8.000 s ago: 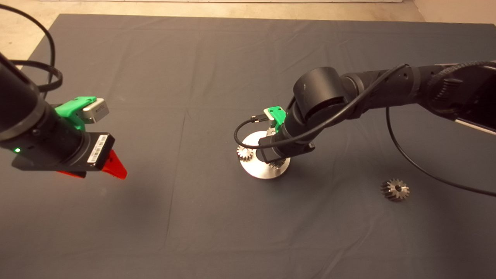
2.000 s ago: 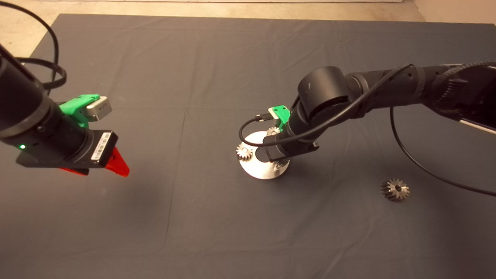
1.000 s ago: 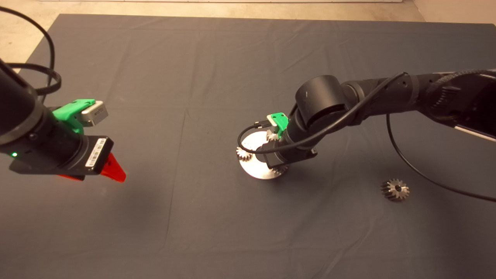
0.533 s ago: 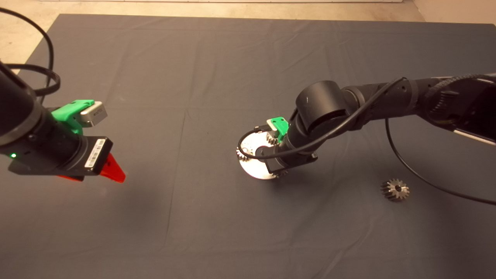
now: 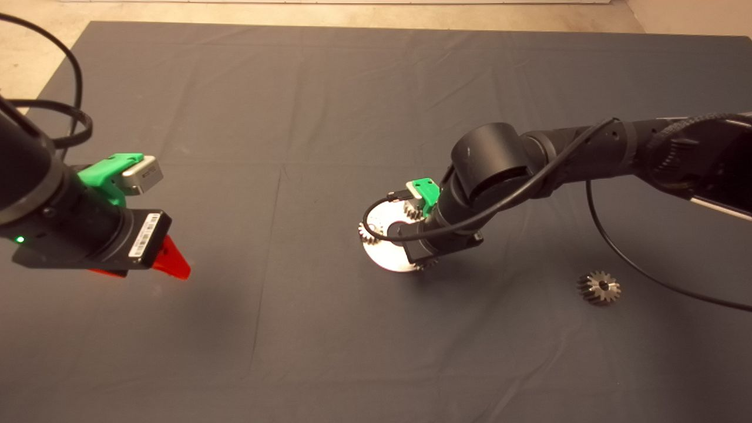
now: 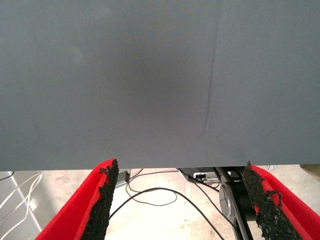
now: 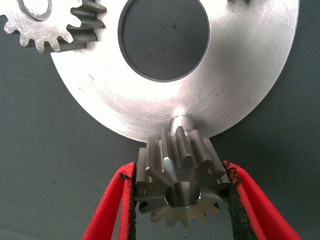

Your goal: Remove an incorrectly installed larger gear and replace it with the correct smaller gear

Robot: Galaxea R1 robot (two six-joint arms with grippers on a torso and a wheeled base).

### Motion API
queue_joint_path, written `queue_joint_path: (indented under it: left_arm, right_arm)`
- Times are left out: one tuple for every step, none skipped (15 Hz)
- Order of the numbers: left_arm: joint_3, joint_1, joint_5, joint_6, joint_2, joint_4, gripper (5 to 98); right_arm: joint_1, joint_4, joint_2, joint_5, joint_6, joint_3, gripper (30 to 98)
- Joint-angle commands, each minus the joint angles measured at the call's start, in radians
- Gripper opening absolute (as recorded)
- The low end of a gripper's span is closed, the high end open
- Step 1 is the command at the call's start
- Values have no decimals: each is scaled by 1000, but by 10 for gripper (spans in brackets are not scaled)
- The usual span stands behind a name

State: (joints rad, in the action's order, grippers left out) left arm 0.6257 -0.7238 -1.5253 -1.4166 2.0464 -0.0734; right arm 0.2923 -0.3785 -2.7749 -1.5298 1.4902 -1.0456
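A dark mat [image 5: 235,117] covers the tabletop. Right gripper [image 7: 182,200] fingers clamp the smaller gear [image 7: 180,187] at the plate's [image 7: 150,105] 5 o'clock; left gripper [image 6: 182,200] fingers apart.

bare mat [image 5: 329,88] all around plate [image 5: 382,252]

Lit evenly from overhead, dim and warm. Soft shadow pooling on the mat [image 5: 223,305] toward 5 o'clock of the left gripper [image 5: 167,263]. Glare flaring off the steel disc [image 7: 240,85]. Gear teeth staying sharp; no blur.
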Motion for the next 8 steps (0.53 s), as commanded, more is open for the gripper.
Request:
queue_joint_path:
  left_arm:
    - [-5, -17, -133, -4, 2, 18, 635]
    - [-3, -17, -133, -2, 1, 18, 635]
    - [-2, -17, -133, -1, -1, 18, 635]
    - [-2, -17, -133, -1, -1, 18, 635]
    - [-2, -17, -133, -1, -1, 18, 635]
    - [-3, -17, -133, -1, -1, 18, 635]
    - [-3, -17, -133, 0, -1, 18, 635]
    - [-2, -17, -133, 1, -2, 18, 635]
  right_arm:
    - [24, -23, -4, -1, -8, -40, 359]
    - [24, -23, -7, -1, -10, -45, 359]
    - [25, -23, -12, -1, -11, -51, 359]
    - [25, -23, -21, -1, -11, -59, 359]
    - [27, -23, -26, -1, -11, -63, 358]
    - [27, -23, -31, -1, -11, -65, 358]
    - [27, -23, -43, -1, -11, -65, 358]
    - [27, -23, -60, -1, -11, -66, 358]
